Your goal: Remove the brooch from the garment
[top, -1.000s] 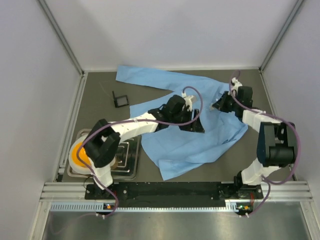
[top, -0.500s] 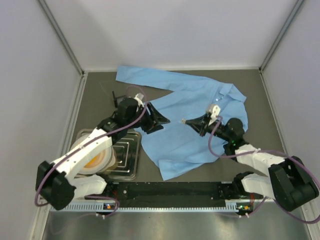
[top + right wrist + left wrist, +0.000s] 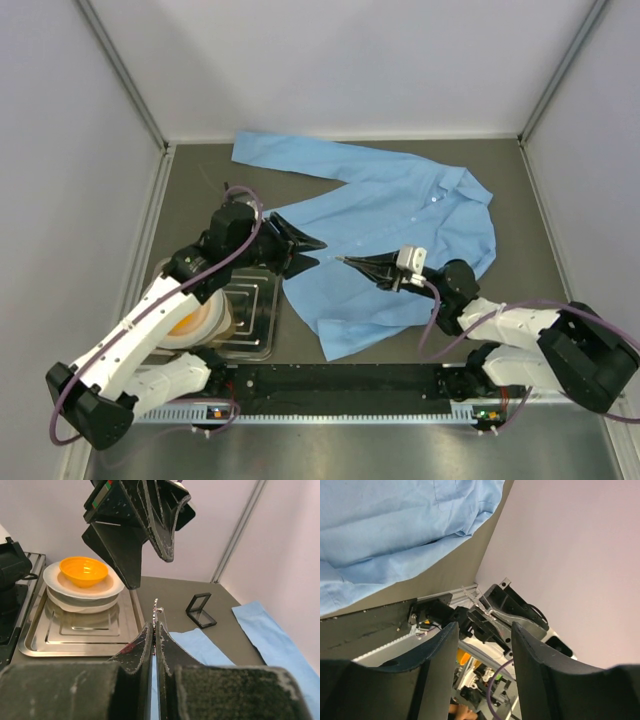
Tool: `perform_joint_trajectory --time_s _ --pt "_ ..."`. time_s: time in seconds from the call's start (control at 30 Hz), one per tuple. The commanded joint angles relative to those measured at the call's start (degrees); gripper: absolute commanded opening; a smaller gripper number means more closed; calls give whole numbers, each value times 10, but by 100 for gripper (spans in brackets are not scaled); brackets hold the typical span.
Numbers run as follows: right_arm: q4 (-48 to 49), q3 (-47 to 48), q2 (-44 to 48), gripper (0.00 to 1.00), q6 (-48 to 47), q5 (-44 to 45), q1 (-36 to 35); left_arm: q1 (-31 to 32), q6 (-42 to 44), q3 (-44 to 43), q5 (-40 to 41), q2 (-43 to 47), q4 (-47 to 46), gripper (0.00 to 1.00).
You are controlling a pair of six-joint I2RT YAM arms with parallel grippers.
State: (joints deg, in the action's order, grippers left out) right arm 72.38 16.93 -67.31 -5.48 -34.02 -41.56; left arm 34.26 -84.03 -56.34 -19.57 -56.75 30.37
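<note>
The light blue shirt (image 3: 400, 215) lies spread on the dark table. My right gripper (image 3: 345, 260) points left above the shirt's left part. In the right wrist view it (image 3: 155, 626) is shut on the brooch (image 3: 157, 610), a tiny silvery ornament sticking up out of the fingertips, clear of the cloth. My left gripper (image 3: 318, 252) is open and empty, held in the air facing the right gripper's tips at a short gap. It shows at the top of the right wrist view (image 3: 145, 525). The left wrist view shows its fingers (image 3: 437, 670) spread and the shirt (image 3: 395, 530) beyond.
A small black square holder (image 3: 201, 611) stands open on the table left of the shirt. A metal tray (image 3: 75, 630) holds a white plate with an orange bowl (image 3: 83, 571) at the near left. White walls enclose the table.
My right gripper has drawn back from the collar to the left, over the shirt's left part, with the brooch in it. My left gripper has left the shirt's middle, risen and turned toward the right gripper.
</note>
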Motion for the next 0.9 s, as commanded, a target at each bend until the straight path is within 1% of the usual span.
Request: perform_joint_trajectory --time_s 0.0,0.2,0.33,0.43,0.57,0.7,0.77,0.87 --pt "101 16 -15 0 -28 11 -22 -2 -56 4 -12 18 -3 51" --pt "59 30 -5 0 -71 18 -41 -2 -113 28 -23 22 14 48" --pt "51 40 -5 0 -80 19 -48 -2 -143 49 -19 23 14 42" --pt "37 49 -5 0 -88 16 -54 -2 -148 54 -21 14 -15 42" --pt "34 54 -11 0 -90 7 -58 -2 -145 50 -34 -10 -25 41" --pt "26 48 -10 0 -98 10 -61 -2 -142 52 -35 -3 -28 38" --pt "30 40 -4 0 -102 18 -61 -2 -135 46 -18 15 0 39" --pt "11 34 7 0 -111 19 -61 -2 -141 49 15 47 22 44"
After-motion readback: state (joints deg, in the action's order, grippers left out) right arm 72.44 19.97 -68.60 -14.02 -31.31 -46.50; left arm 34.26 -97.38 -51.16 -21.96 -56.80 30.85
